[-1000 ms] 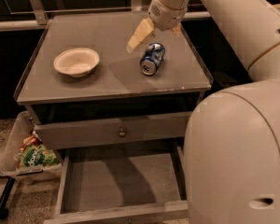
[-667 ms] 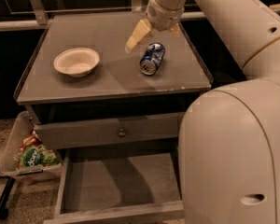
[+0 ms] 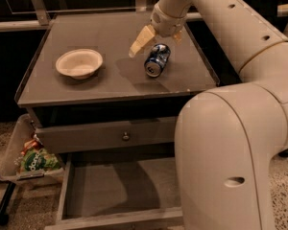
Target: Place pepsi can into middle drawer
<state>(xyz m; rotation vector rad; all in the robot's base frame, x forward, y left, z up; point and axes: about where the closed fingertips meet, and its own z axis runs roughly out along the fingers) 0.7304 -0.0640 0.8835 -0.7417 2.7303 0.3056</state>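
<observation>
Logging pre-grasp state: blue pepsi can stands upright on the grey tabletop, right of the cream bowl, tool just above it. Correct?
Not quite. The camera view shows the small blue aluminium pepsi can lying on its side, not upright. The rest holds: it is on the grey tabletop, right of the round cream bowl, with the tool just above it.

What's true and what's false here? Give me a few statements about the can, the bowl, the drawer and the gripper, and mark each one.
1. The can lies on its side on the cabinet top. True.
2. The can is inside the open drawer. False: nothing shows in that drawer; the can is on the cabinet top.
3. The gripper hovers over the bowl. False: it is right above the can, fingers open.
4. The bowl stands upright, apart from the can. True.
</observation>
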